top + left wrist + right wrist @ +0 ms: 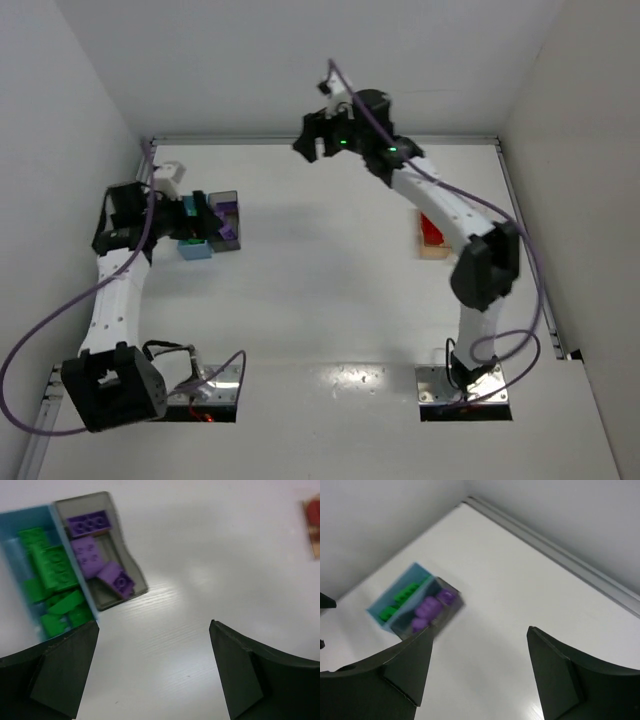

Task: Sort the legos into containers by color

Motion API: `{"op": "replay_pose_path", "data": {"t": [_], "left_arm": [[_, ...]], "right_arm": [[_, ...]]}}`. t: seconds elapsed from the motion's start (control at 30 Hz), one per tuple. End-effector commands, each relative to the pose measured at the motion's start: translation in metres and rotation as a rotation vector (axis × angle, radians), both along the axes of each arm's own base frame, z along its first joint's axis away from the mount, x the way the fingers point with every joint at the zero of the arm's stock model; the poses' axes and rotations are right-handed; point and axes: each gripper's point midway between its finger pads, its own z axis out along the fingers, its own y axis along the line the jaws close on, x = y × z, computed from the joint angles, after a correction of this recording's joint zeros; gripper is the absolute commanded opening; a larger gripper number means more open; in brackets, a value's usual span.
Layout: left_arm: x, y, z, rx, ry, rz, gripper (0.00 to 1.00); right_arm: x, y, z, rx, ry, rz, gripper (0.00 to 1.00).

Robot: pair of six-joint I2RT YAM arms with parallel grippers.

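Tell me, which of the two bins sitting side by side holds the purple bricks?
The dark grey bin holds the purple bricks; the light blue bin beside it holds green bricks.

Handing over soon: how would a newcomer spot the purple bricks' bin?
Start at the white table's left side. There the dark grey rectangular plastic bin stands nearer the middle; the light blue plastic bin against it holds green bricks instead.

Three bins are counted: light blue bin (25, 517), dark grey bin (82, 501), peach bin (434, 250); three purple bricks (87, 556) are seen; green bricks (52, 565) too jumbled to be counted.
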Motion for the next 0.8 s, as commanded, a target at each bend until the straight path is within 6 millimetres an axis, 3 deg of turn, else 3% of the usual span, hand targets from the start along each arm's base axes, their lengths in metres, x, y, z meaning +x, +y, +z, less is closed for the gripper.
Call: {"op": "replay_pose_path", "data": {"t": [0.0,0.03,0.07,0.1,0.13,0.17,0.23,0.27,0.3,0.37,0.5,0.67,0.77], "left_arm": [[0.024,-0.053,-0.001,0.049,0.0,-0.096,1.0],[0.028,-0.063,-0.008,0.071,0.017,-0.114,1.0],[0.032,-0.086,-0.012,0.079,0.026,-0.179,1.0],[0.035,-0.095,-0.014,0.09,0.035,-0.197,1.0],[0.04,-0.098,-0.018,0.128,0.04,-0.199,1.0],[0.044,-0.106,-0.016,0.143,0.044,-0.224,1.0],[0.045,-0.126,-0.031,0.169,0.087,-0.28,1.0],[0.044,-0.132,-0.035,0.171,0.102,-0.285,1.0],[0.041,-0.141,-0.039,0.172,0.11,-0.31,1.0],[0.042,-0.146,-0.036,0.163,0.099,-0.313,1.0],[0.044,-0.143,-0.043,0.163,0.097,-0.262,1.0],[0.045,-0.137,-0.047,0.173,0.076,-0.202,1.0],[0.041,-0.146,-0.043,0.178,0.056,-0.246,1.0]], "right_arm": [[-0.023,-0.094,-0.024,-0.164,0.076,-0.092,0.76],[-0.03,-0.109,-0.026,-0.174,0.088,-0.091,0.76],[-0.04,-0.138,-0.051,-0.223,0.152,-0.108,0.77],[-0.05,-0.155,-0.042,-0.227,0.144,-0.126,0.77],[-0.058,-0.167,-0.048,-0.239,0.161,-0.131,0.77],[-0.069,-0.19,-0.073,-0.277,0.228,-0.154,0.77],[-0.08,-0.214,-0.076,-0.29,0.238,-0.199,0.77],[-0.088,-0.227,-0.093,-0.316,0.27,-0.221,0.77],[-0.093,-0.244,-0.097,-0.312,0.278,-0.257,0.77],[-0.096,-0.259,-0.097,-0.298,0.281,-0.299,0.76],[-0.099,-0.27,-0.097,-0.279,0.296,-0.336,0.76],[-0.097,-0.273,-0.096,-0.227,0.329,-0.344,0.76],[-0.095,-0.277,-0.099,-0.222,0.345,-0.358,0.76]]}}
